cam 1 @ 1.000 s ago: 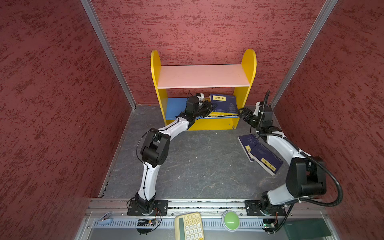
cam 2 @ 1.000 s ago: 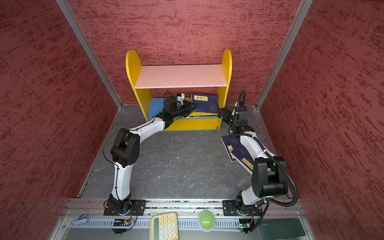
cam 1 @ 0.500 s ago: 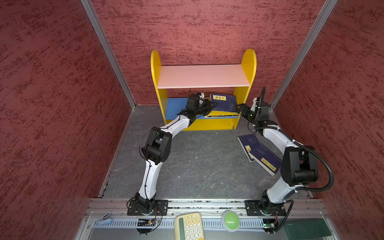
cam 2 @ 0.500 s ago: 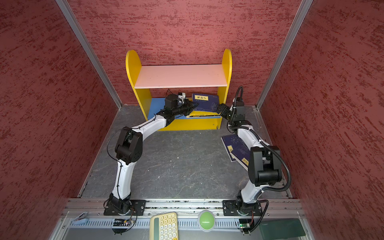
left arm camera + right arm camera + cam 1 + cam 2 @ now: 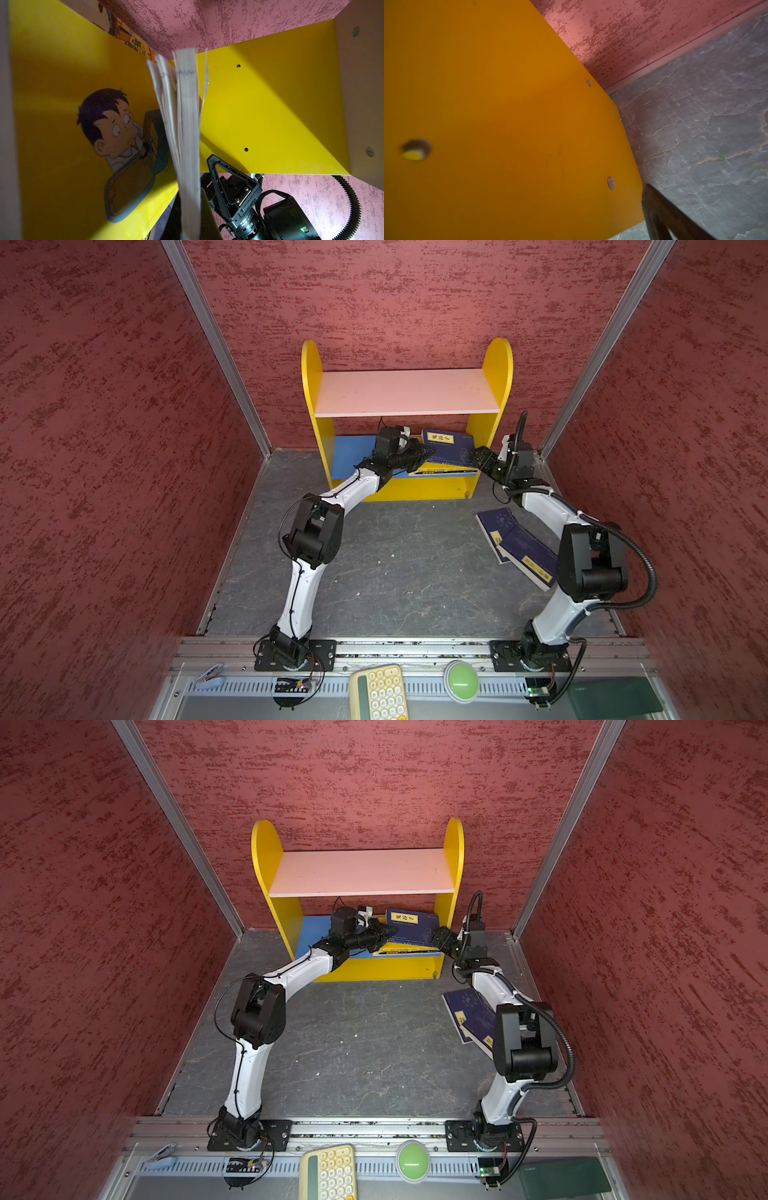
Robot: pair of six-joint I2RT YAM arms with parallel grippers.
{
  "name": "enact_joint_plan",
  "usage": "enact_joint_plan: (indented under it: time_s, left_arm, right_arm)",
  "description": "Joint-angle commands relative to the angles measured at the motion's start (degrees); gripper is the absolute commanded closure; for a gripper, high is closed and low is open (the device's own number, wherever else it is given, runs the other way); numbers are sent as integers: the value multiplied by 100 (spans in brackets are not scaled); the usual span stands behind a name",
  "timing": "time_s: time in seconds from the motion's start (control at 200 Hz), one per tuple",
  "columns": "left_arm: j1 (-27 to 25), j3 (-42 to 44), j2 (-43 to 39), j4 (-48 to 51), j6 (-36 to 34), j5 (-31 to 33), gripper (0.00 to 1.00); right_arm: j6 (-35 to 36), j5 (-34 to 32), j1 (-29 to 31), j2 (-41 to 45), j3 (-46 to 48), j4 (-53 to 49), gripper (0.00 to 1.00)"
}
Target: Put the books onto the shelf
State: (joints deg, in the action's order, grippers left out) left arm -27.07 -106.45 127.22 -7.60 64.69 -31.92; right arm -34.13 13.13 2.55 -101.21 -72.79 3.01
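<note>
The shelf (image 5: 407, 391) (image 5: 361, 871) stands against the back wall. My left gripper (image 5: 424, 454) (image 5: 384, 934) reaches into its lower tier. It is shut on a navy book with a yellow label (image 5: 446, 445) (image 5: 411, 925), whose page edges (image 5: 185, 124) run between its fingers (image 5: 172, 220). Under that lies a yellow book with a cartoon figure (image 5: 83, 124). My right gripper (image 5: 478, 456) (image 5: 438, 936) is open at the front edge of the shelf's right side panel (image 5: 508, 104). One finger (image 5: 664, 218) shows outside the panel, another (image 5: 228, 182) inside. Two navy books (image 5: 519, 545) (image 5: 473, 1017) lie on the floor under my right arm.
Red walls close in on both sides and behind. Beyond the front rail sit a pale yellow keypad (image 5: 378, 695), a green button (image 5: 460, 682) and a dark green slab (image 5: 615, 695). Grey floor (image 5: 407, 564) lies between the arms.
My right gripper has moved back and left, up to the shelf's right side panel. My left gripper stays shut on the navy book in the lower tier.
</note>
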Motion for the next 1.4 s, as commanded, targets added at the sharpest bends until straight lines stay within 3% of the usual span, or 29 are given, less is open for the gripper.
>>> enact_joint_plan:
  time_s: [0.0, 0.556, 0.847, 1.393]
  left_arm:
    - [-26, -139, 135, -227, 53, 82, 95]
    - [-57, -201, 260, -148, 125, 121, 95]
    - [-70, -42, 125, -40, 122, 422, 95]
    - [-88, 45, 128, -111, 198, 419, 95]
  right_arm:
    - [-24, 101, -20, -105, -203, 222, 1]
    - [107, 319, -17, -482, -373, 231, 4]
    - [178, 312, -17, -220, -176, 552, 1]
    - [187, 507, -2, -164, -9, 634, 5]
